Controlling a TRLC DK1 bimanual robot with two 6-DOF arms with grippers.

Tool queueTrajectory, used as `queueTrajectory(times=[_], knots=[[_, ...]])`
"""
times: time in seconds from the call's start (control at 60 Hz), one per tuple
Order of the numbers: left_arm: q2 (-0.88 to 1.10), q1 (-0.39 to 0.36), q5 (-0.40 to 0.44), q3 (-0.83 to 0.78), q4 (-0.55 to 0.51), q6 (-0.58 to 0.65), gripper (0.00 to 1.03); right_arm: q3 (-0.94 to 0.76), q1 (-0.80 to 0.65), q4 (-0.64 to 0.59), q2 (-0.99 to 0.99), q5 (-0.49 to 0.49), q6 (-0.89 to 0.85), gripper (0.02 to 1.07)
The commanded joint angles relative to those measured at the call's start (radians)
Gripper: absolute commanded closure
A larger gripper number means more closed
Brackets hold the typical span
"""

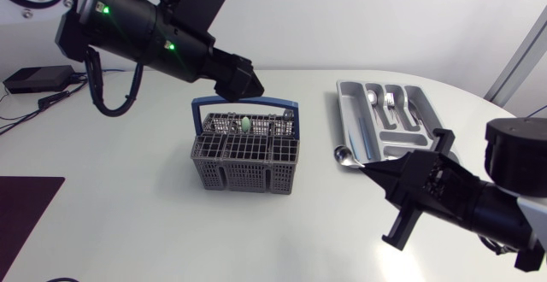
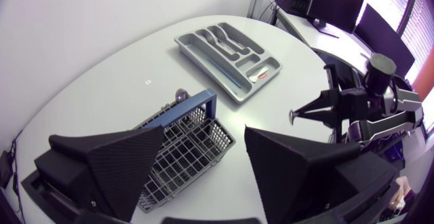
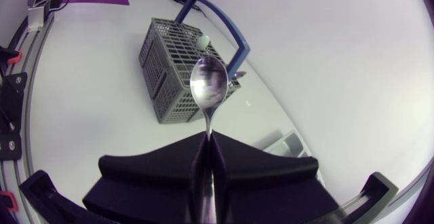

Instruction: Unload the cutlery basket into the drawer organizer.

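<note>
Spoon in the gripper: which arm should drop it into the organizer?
Right. The right gripper is shut on the spoon, close by the organizer; the left gripper hangs open over the basket.

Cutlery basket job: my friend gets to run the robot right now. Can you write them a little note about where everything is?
Left gripper: open and empty, above the cutlery basket.
Right gripper: shut on a spoon, held in the air between the basket and the drawer organizer.
Done: some cutlery already lies in the organizer.
Left: put this spoon in the organizer, then take out the green-tipped piece standing in the basket. A metal spoon also stands inside, by the handle, to be taken out too.
</note>
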Motion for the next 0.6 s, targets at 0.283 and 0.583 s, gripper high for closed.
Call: queueTrajectory(times=[0.283,0.583], knots=[[-0.103,0.015,-0.040,-0.140,-0.014,0.210,0.05,0.195,-0.515,-0.076,0.342,-0.367,-0.291,1.01],[-0.167,0.028,-0.080,-0.242,-0.023,0.343,0.05,0.393,-0.716,-0.131,0.723,-0.432,-0.518,1.01]])
